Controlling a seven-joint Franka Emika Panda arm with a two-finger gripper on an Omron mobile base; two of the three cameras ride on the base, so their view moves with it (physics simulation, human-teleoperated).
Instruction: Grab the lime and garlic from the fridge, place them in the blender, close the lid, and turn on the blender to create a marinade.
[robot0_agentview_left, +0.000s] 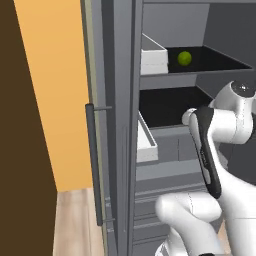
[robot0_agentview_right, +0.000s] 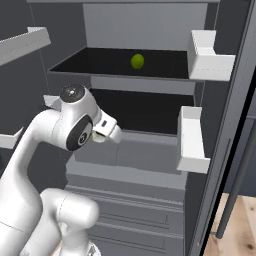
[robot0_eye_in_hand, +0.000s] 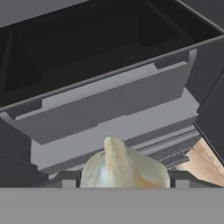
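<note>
**Garlic in tool, lime on upper fridge shelf**

Tool (robot0_eye_in_hand: 124, 183) sat closed on the garlic (robot0_eye_in_hand: 124, 168), seen in hand view: bulb filled the gap betw. the two dark finger tips, w/ its pointed neck aimed up and slightly left in that view, long axis running across the tool's line of sight. Bulb was off-white w/ pale ribbed cloves and a tan-orange tint low on one side; broad end at the bottom edge of view. Beyond it: grey drawer front and dark shelf cavity.

Lime (robot0_agentview_right: 137, 61) was a small round yellow-green ball, no clear long axis, resting on the upper black shelf (robot0_agentview_right: 100, 67) a little toward the front, well apart from the tool. Left base view showed it (robot0_agentview_left: 184, 58) just beside a white door bin (robot0_agentview_left: 152, 60). Fridge door stood open, long dark handle (robot0_agentview_left: 93, 165) vertical. Arm bent in front of the lower shelf level.
</note>
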